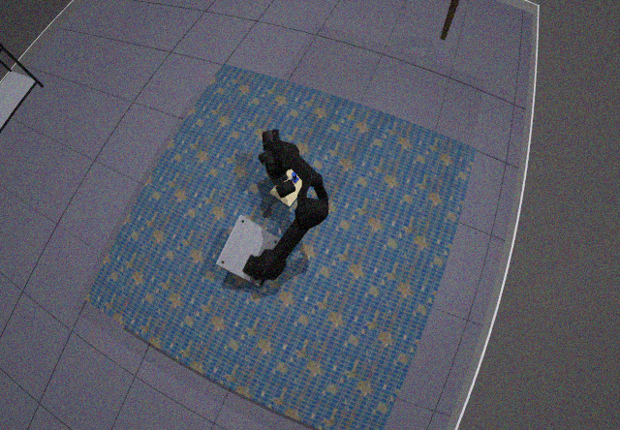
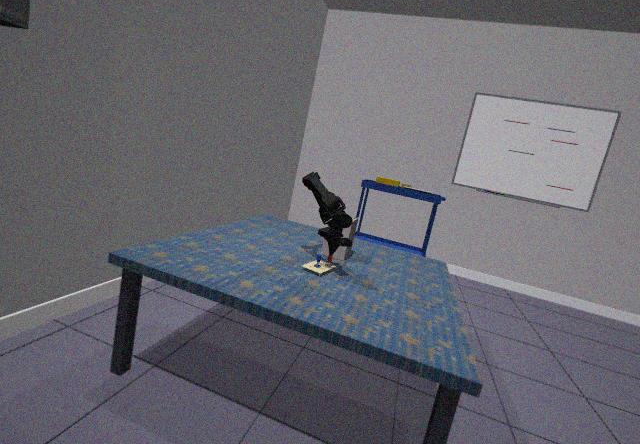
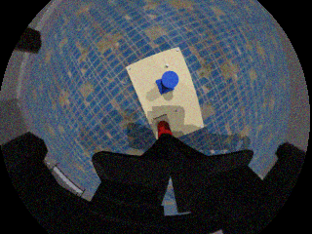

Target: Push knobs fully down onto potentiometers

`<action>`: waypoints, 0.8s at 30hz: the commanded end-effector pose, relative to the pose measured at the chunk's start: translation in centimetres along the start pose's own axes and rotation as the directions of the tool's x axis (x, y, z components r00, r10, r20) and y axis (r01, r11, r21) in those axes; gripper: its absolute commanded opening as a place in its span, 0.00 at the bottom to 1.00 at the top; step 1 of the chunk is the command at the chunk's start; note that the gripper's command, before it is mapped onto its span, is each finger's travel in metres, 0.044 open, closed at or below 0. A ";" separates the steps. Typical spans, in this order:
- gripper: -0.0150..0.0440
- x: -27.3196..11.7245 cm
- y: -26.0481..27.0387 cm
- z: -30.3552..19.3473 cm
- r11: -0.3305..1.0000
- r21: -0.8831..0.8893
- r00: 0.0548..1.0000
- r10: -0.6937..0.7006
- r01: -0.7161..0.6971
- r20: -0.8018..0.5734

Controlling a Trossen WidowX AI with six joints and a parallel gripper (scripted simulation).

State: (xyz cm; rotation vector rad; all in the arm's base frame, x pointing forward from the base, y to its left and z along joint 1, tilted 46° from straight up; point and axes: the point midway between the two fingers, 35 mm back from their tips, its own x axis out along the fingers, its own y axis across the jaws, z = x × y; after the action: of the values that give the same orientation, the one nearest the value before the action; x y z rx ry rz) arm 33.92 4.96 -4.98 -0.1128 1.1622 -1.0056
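Note:
The cream circuit board (image 1: 289, 199) (image 2: 318, 270) (image 3: 187, 104) stands on the patterned table. A blue knob (image 2: 318, 257) (image 3: 170, 79) stands raised over its blue potentiometer (image 3: 161, 87), with the shaft between them hard to make out. A red knob (image 2: 330, 258) (image 3: 164, 129) is at the board's other end. My gripper (image 2: 331, 253) (image 3: 165, 136) is shut with nothing between its fingers, and its tips are right at the top of the red knob. Whether they press on it cannot be told. The red knob's potentiometer and the gap below the knob are mostly hidden by the knob and fingers.
A pale grey plate (image 1: 240, 245) with dark holes is at the arm's base. The black arm (image 1: 313, 207) (image 2: 328, 204) reaches over the board. A blue cart (image 2: 403, 191) stands beyond the table, and a whiteboard (image 2: 537, 170) hangs on the wall.

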 end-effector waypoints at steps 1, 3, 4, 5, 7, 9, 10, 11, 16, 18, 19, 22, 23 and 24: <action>0.25 0.1 0.0 0.1 1.000 -0.002 1.000 -0.001 0.001 0.005; 0.25 0.1 0.0 0.1 1.000 -0.002 1.000 -0.001 0.001 0.005; 0.25 0.2 0.0 0.1 1.000 -0.002 1.000 -0.001 0.001 0.005; 0.25 0.2 0.0 0.1 1.000 -0.002 1.000 -0.001 0.001 0.005; 0.25 0.3 0.0 0.1 1.000 -0.002 1.000 -0.001 0.001 0.005; 0.25 0.3 0.0 0.1 1.000 -0.002 1.000 -0.001 0.001 0.005; 0.25 0.3 0.0 0.1 1.000 -0.002 1.000 -0.001 0.001 0.005; 0.25 0.3 0.0 0.1 1.000 -0.002 1.000 -0.001 0.001 0.005; 0.25 0.3 0.0 0.1 1.000 -0.002 1.000 -0.001 0.001 0.005; 0.25 0.3 0.0 0.1 1.000 -0.002 1.000 -0.001 0.001 0.005; 0.25 0.4 0.0 0.1 1.000 -0.002 1.000 -0.001 0.001 0.005; 0.25 0.5 0.0 0.1 1.000 -0.002 1.000 -0.001 0.001 0.005; 0.25 0.5 0.0 0.1 1.000 -0.002 1.000 -0.001 0.001 0.005; 0.25 0.5 0.0 0.1 1.000 -0.002 1.000 -0.001 0.001 0.005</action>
State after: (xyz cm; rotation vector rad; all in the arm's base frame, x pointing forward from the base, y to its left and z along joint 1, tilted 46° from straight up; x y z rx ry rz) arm 33.87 4.88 -5.12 -0.1162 1.1632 -1.0021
